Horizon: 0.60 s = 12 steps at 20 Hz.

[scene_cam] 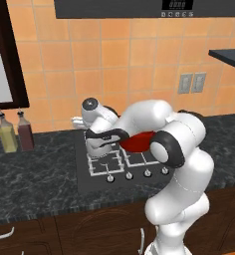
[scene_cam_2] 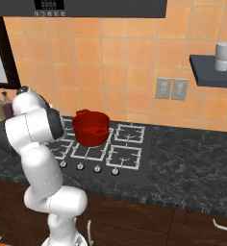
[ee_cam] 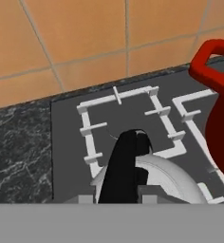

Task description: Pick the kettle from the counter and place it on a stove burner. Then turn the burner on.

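The silvery-white kettle [scene_cam: 95,147] is over the front-left stove burner [scene_cam: 105,164] of the black cooktop [scene_cam: 84,180]. My gripper [scene_cam: 100,133] is shut on its black top handle [ee_cam: 126,163], which runs between the fingertips in the hand view, with the dome [ee_cam: 173,178] just beneath. I cannot tell whether the kettle rests on the grate or hangs just above it. Beyond it lies the bare back-left burner [ee_cam: 116,97]. The red pot [scene_cam: 137,143] stands immediately right of the kettle.
The red pot [scene_cam_2: 90,128] fills the middle burner. A row of silver knobs [scene_cam_2: 80,166] runs along the cooktop front. Two glass bottles [scene_cam: 8,133] stand on the dark counter [scene_cam: 35,174] at the left. A shelf carries a mug [scene_cam_2: 224,56].
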Tool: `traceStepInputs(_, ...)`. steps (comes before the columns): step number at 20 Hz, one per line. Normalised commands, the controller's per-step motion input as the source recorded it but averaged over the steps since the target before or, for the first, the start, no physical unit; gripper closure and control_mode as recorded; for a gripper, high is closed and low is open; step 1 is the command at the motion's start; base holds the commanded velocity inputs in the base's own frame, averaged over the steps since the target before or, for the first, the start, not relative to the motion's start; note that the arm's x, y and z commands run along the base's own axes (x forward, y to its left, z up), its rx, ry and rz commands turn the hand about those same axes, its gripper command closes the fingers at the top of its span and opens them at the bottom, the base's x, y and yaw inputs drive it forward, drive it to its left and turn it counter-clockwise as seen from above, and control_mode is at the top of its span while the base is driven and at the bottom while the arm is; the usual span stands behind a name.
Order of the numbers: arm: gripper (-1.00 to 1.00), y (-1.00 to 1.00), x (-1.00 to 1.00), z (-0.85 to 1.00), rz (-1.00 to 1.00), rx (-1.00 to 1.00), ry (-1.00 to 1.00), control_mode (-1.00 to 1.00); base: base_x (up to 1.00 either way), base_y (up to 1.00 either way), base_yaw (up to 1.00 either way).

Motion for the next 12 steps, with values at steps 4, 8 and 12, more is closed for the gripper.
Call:
traceStepInputs(4,1.00,-0.02,-0.18,-0.78,-0.04,0.17,0.02,-1.00,0.00,0.00,0.00)
traceStepInputs(8,1.00,-0.32,-0.58,-0.46,-0.02,0.14,0.07,-1.00,0.00,0.00,0.00)
traceStepInputs(12,1.00,-0.47,-0.64,-0.33,0.00,0.08,0.06,-1.00,0.00,0.00,0.00)
